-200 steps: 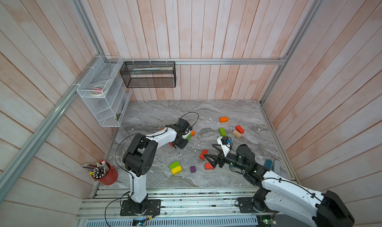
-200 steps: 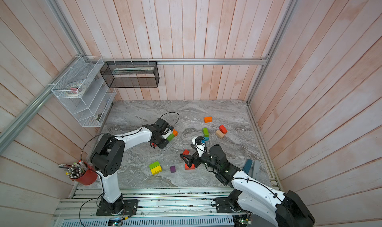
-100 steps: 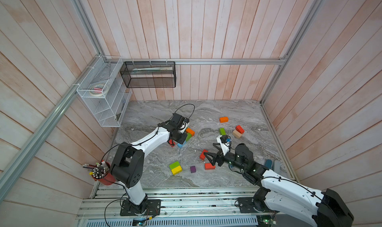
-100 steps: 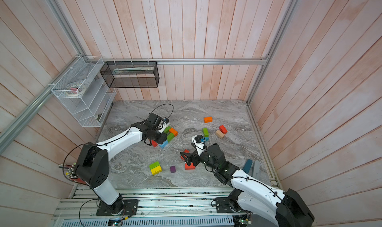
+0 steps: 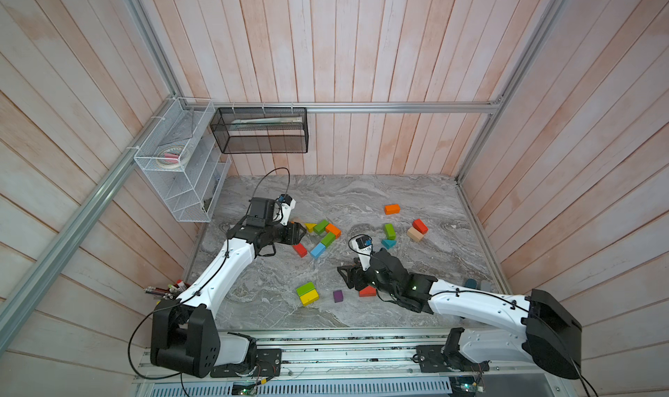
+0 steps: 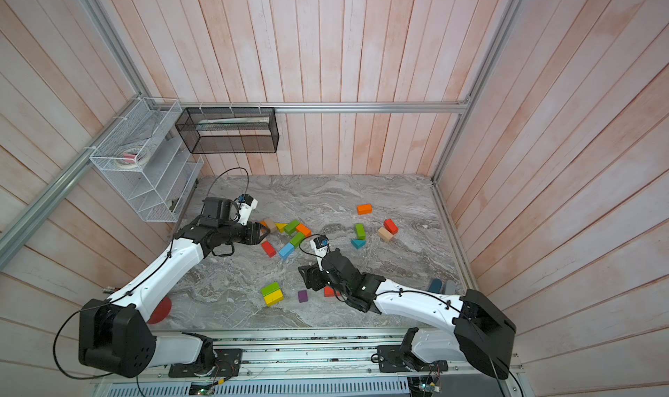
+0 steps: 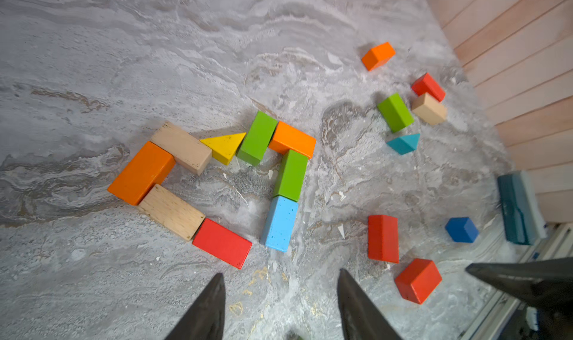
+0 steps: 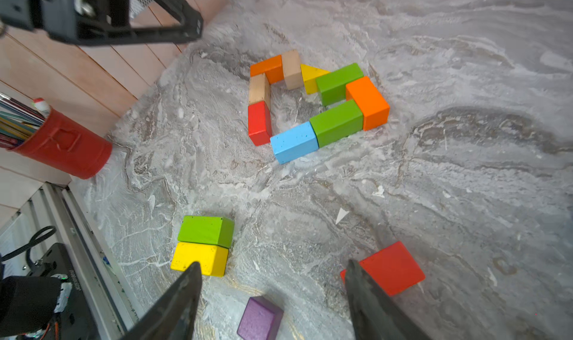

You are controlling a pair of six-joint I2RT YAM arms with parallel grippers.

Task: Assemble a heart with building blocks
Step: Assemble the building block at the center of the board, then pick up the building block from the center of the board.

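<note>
The left claw (image 7: 280, 273) gaped empty near the light-blue brick (image 7: 280, 223); the right claw (image 8: 273, 262), likewise open and empty, hung well apart from that brick.

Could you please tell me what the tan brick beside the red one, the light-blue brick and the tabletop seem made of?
Tan brick: likely bare wood, matte, with visible grain.
Light-blue brick: probably wood under matte paint, speckled with dark chips.
Tabletop: grey veined marble look; real stone or printed laminate, cannot tell.
</note>
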